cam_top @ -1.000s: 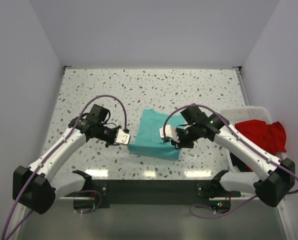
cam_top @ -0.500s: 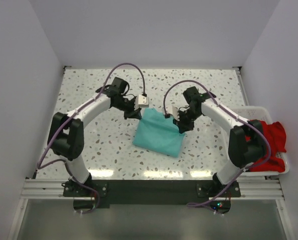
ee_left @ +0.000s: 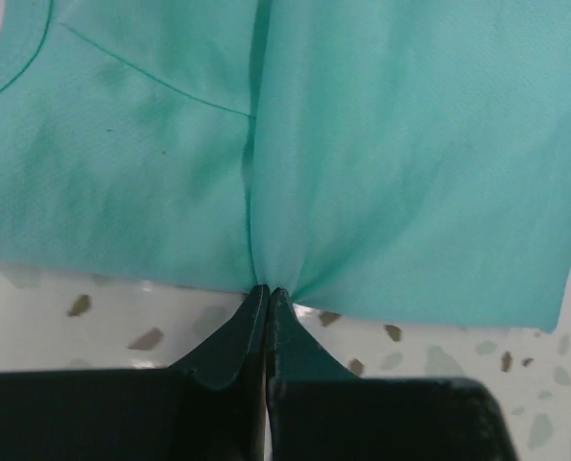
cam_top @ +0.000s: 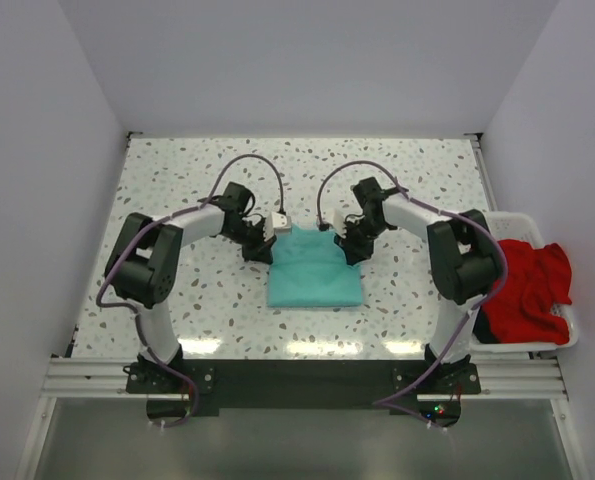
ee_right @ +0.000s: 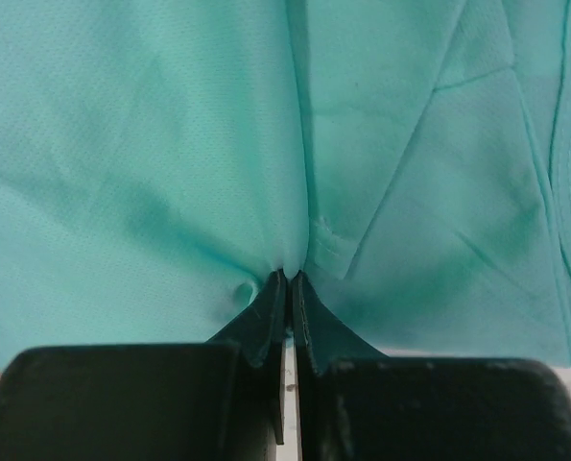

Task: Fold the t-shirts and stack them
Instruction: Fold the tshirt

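Mid-table, arms bent inward, L gripper (ee_left: 268, 291), R gripper (ee_right: 287, 277) each pinching teal t-shirt (cam_top: 315, 270)

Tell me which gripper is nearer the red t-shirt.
Right. The right gripper pinches the teal t-shirt's edge on the side toward the red t-shirt; the left gripper pinches the opposite edge, farther away.

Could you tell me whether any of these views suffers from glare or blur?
Top external: evenly lit, bright glare patches on the table near its front edge. Left wrist: teal t-shirt sharp, left hand dark. Right wrist: fabric weave crisp, no glare.
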Motion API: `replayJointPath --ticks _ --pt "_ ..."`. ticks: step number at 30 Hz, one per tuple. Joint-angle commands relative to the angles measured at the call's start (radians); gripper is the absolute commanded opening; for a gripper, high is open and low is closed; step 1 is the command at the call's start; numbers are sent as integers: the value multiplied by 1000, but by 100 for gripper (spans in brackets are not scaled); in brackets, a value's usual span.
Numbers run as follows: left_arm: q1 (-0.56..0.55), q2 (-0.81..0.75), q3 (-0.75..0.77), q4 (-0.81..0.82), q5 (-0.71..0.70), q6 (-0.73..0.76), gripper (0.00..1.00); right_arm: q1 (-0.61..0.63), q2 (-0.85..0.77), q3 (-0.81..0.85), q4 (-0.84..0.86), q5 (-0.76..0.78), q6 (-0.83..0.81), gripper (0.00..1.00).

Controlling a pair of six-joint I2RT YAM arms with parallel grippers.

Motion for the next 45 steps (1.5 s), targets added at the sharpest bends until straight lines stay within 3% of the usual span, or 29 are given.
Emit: replayJointPath --ticks 1,6,8,9,12,15,17,21,26,32,45 --pt "5 -118 -107 8 31 -20 0 35 -63 -69 3 -57 50 0" --pt "5 -273 -278 -14 86 -25 0 75 -205 -212 0 -124 118 0" --pt "5 -326 -303 -47 103 3 0 85 -254 -217 -39 -172 142 27" --pt "4 -342 -311 -63 108 26 7 85 -263 -197 -57 -183 169 37" --pt "4 -420 -302 -80 115 34 31 11 -246 -84 -128 -236 212 47" --pt "-7 -492 -274 -29 124 14 42 -48 -159 72 -186 -334 296 47" --pt "-25 -500 -254 23 123 -2 44 -51 -95 137 -188 -371 355 46" --pt "-108 -417 -156 34 114 -32 46 -19 -21 206 -77 -436 600 37" --pt "-193 -312 -126 138 92 -144 53 44 65 226 -4 -469 721 34" --pt "-306 -230 -109 175 65 -178 54 84 229 320 -30 -457 725 31" --pt "-331 -123 -116 178 12 -170 47 98 354 305 -11 -407 672 29"
